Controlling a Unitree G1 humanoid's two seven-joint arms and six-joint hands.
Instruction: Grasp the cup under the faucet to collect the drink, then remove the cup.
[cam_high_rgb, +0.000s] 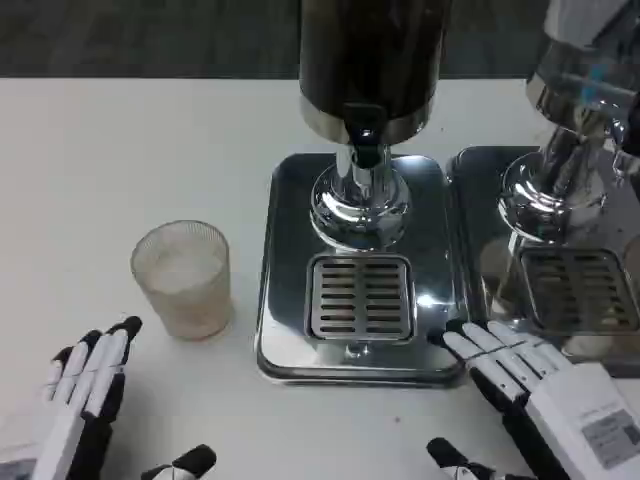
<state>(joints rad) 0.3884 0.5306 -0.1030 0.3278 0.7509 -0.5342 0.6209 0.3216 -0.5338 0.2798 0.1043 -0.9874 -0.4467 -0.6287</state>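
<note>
The cup (182, 277) stands upright on the table, left of the dispenser base (290, 340), not under the faucet (364, 135). The left hand (85, 400), fingers apart and empty, sits nearest; wrap it around the cup's mid-wall. The right hand (535, 385) rests open, fingertips at the base's edge.
</note>
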